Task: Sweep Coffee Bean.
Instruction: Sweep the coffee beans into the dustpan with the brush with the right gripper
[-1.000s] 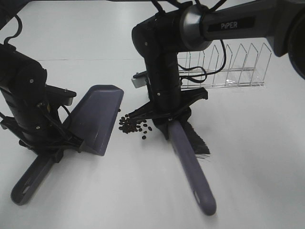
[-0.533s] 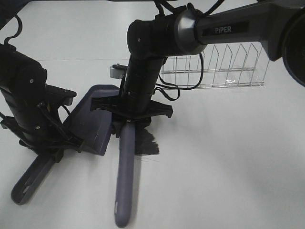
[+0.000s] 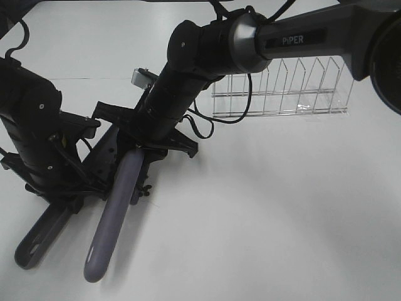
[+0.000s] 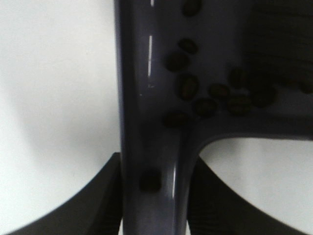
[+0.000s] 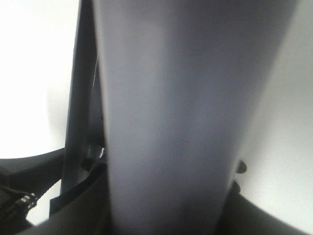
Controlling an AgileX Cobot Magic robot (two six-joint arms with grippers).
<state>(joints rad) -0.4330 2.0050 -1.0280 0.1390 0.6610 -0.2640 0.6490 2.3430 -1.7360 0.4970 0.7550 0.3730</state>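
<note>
My left gripper (image 3: 67, 199) is shut on the handle of the purple-grey dustpan (image 3: 41, 240), whose pan lies mostly hidden under the right arm. In the left wrist view, several dark coffee beans (image 4: 188, 86) lie inside the dustpan (image 4: 146, 122), with dark bristles at the pan's far side. My right gripper (image 3: 143, 145) is shut on the purple-grey brush (image 3: 113, 219) and holds its head over the pan, handle pointing toward the table's front. The brush handle (image 5: 171, 122) fills the right wrist view. A couple of dark specks (image 3: 145, 189), maybe beans, sit at the pan's mouth.
A white wire rack (image 3: 282, 88) with upright loops stands at the back right. The table is plain white. The two arms crowd together at the left middle.
My right arm swept the brush leftward across the table onto the dustpan. The bean pile that lay on the table to the right of the pan is gone from there. The left arm stayed still.
</note>
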